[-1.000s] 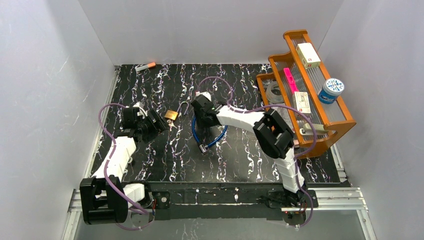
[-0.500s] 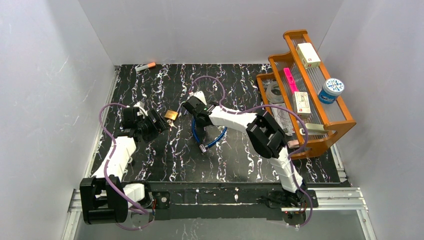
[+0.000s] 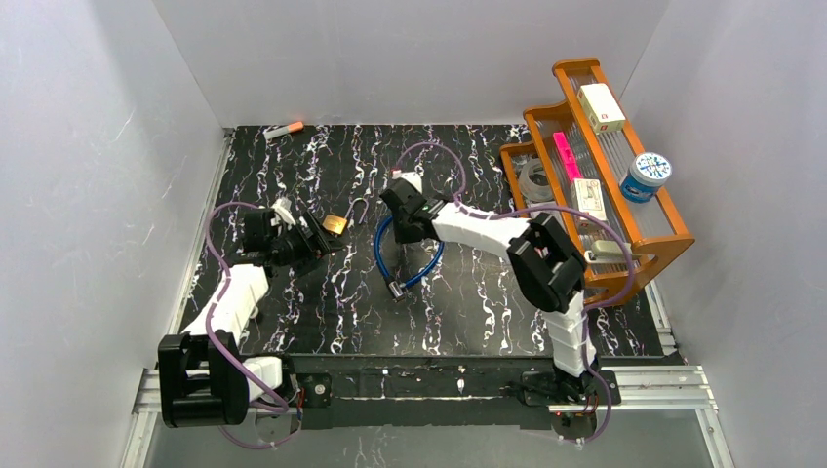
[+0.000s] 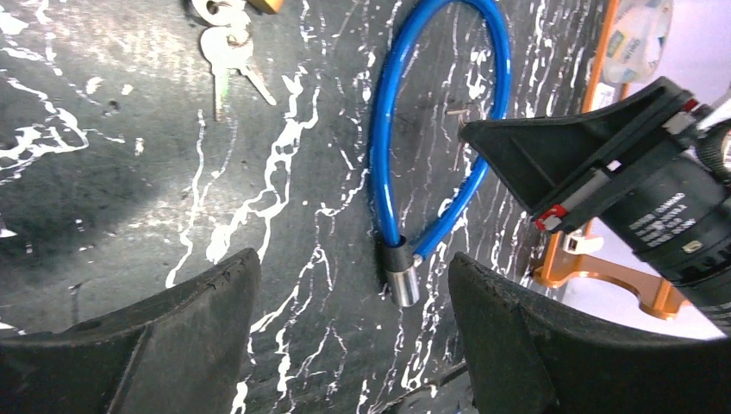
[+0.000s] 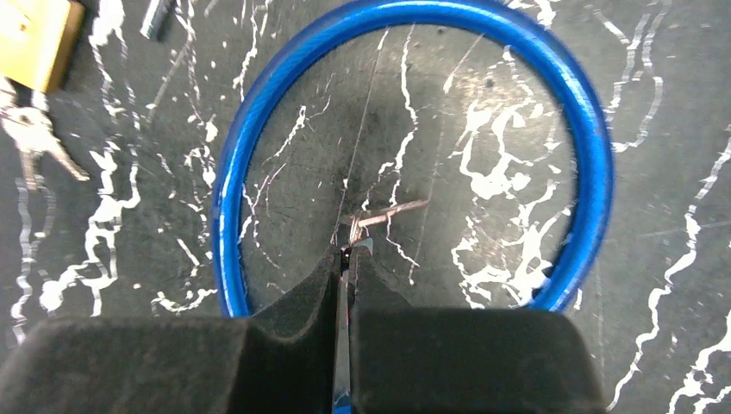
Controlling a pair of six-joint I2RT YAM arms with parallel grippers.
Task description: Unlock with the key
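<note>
A blue cable lock (image 3: 378,249) lies looped on the black marbled mat, its silver cylinder end (image 4: 402,276) toward the near side. My right gripper (image 5: 347,254) hangs over the inside of the loop (image 5: 595,155), shut on a small thin key whose metal tip and ring (image 5: 384,214) stick out past the pads. A brass padlock (image 3: 334,224) lies left of the loop, with a bunch of keys (image 4: 226,52) beside it. My left gripper (image 4: 353,267) stands open above the mat near the padlock, nothing between its fingers.
An orange wooden rack (image 3: 624,244) at the right edge holds boxes, tape rolls and a round tub. A marker (image 3: 284,129) lies at the far left corner. White walls close in the mat on three sides.
My right gripper has gone from open to shut on the key; it shifted left, then back right over the loop. The left gripper has stayed open and barely moved.
</note>
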